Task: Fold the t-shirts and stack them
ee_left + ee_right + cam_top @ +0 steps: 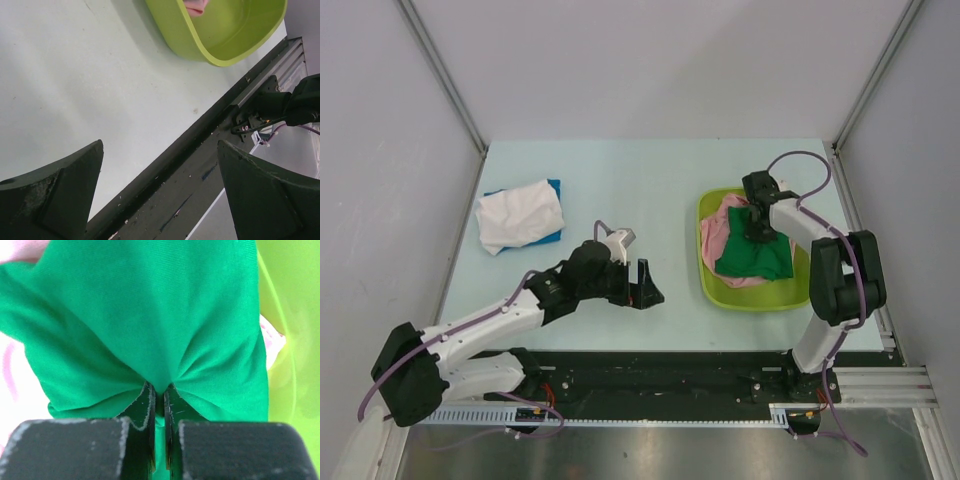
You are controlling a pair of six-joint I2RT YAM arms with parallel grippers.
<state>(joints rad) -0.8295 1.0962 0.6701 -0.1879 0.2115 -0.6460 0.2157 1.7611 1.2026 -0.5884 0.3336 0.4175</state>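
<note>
The green t-shirt lies crumpled on top of the pink t-shirt inside the lime-green tub, on the right side of the table. My right gripper reaches down into the tub, its jaws pressed together on a fold of the green cloth, which puckers into creases around the tips. At the far left of the table the white t-shirt lies folded flat on top of the blue t-shirt, well apart from the tub. My left gripper hangs above bare table between the two piles, its jaws spread wide with nothing between them.
</note>
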